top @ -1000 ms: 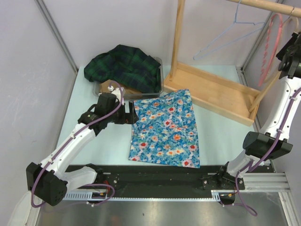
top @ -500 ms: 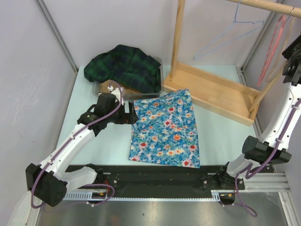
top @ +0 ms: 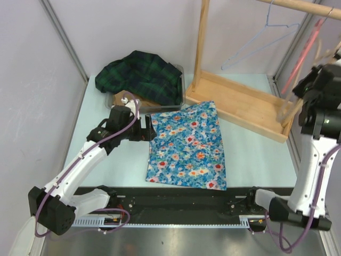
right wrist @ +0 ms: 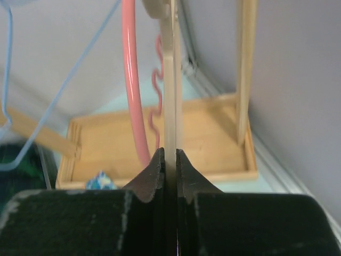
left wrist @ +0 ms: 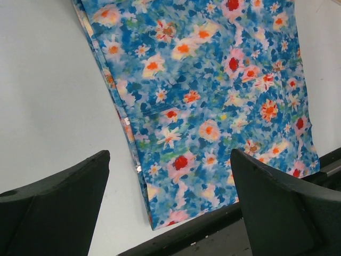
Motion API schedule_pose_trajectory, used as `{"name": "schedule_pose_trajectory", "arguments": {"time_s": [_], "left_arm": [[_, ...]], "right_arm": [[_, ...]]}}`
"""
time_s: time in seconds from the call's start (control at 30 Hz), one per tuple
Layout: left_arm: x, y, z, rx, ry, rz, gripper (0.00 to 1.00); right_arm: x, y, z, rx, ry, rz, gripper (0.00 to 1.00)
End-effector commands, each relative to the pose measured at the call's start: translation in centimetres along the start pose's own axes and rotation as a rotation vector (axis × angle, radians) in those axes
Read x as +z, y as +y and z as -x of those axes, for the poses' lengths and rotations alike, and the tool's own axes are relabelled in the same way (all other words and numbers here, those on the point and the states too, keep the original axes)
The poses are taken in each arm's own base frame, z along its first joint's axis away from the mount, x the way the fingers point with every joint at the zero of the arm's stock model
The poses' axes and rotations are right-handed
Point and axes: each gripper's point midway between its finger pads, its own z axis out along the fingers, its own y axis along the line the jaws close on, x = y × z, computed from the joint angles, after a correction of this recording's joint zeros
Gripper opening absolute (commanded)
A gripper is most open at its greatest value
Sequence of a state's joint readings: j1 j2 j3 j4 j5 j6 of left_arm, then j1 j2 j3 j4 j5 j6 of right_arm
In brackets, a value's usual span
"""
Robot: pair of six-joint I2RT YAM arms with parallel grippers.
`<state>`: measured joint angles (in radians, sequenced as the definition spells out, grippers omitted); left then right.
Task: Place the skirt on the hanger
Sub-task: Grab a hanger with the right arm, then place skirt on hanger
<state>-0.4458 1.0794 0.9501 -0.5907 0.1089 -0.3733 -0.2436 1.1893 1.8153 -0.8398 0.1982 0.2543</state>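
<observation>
Right pincer (right wrist: 170, 160) is pinched tight on a thin pale strip. I think that's the hanger (right wrist: 169, 80), but it's edge-on so I won't swear to it. A pink hanger (right wrist: 130, 85) hangs just beside it, up at the rack (top: 240, 104). The skirt (top: 186, 146) lies flat on the table (top: 250, 154), well off to that pincer's left and below it, its long side running away from the arm bases. Left pincer (left wrist: 168, 181) is way nearer, jaws wide, right at the skirt's left edge. My guess is the hanger has to come down to the skirt.
</observation>
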Motion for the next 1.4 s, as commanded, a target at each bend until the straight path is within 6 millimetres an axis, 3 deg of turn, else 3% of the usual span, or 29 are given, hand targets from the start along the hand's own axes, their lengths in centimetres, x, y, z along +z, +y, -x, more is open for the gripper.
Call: {"name": "schedule_pose_trajectory", "arguments": {"time_s": [0.0,0.03,0.07,0.13,0.27,0.4,0.63,0.73,0.87,0.9,1.03,1.2,1.37], "left_arm": [[-1.4,-0.5,1.2,0.004,-0.047,-0.015,0.98],[-1.4,-0.4,1.1,0.003,-0.048,-0.010,0.99],[-1.7,-0.3,1.2,0.001,-0.056,-0.002,0.99],[-2.0,-0.3,1.2,-0.002,-0.056,0.001,0.99],[-2.9,0.0,1.3,-0.011,-0.079,0.023,0.99],[-3.4,0.5,1.5,-0.023,-0.092,0.053,0.99],[-3.2,0.3,2.6,-0.050,-0.112,0.060,0.99],[-2.9,0.0,3.3,-0.060,-0.115,0.061,0.99],[-2.9,-0.5,4.7,-0.059,-0.132,0.054,0.99],[-2.8,-0.5,4.9,-0.056,-0.133,0.056,0.99],[-2.5,-0.7,5.3,-0.069,-0.125,0.058,0.99],[-2.3,-0.8,4.8,-0.086,-0.108,0.053,0.97],[-1.9,-0.6,3.9,-0.105,-0.087,0.054,0.94]], "right_arm": [[-3.5,0.3,-3.3,0.061,0.019,-0.013,0.00],[-3.6,-0.1,-5.6,0.053,0.072,-0.034,0.00],[-5.0,-0.3,-6.2,0.084,0.073,-0.027,0.00],[-6.2,-0.5,-10.0,0.067,0.168,-0.030,0.00],[-8.9,-0.5,-14.7,0.098,0.299,0.022,0.00],[-11.0,0.3,-17.8,0.088,0.397,0.112,0.00],[-13.5,4.2,-23.2,0.053,0.588,0.351,0.00],[-14.2,6.5,-24.5,0.022,0.598,0.449,0.00],[-15.9,12.0,-25.2,-0.023,0.565,0.628,0.00],[-18.2,13.8,-25.8,-0.072,0.567,0.733,0.00],[-21.1,18.8,-26.6,-0.147,0.466,0.865,0.00],[-20.7,23.5,-29.8,-0.199,0.424,0.870,0.00],[-20.7,28.4,-29.5,-0.123,0.319,0.938,0.00]]}}
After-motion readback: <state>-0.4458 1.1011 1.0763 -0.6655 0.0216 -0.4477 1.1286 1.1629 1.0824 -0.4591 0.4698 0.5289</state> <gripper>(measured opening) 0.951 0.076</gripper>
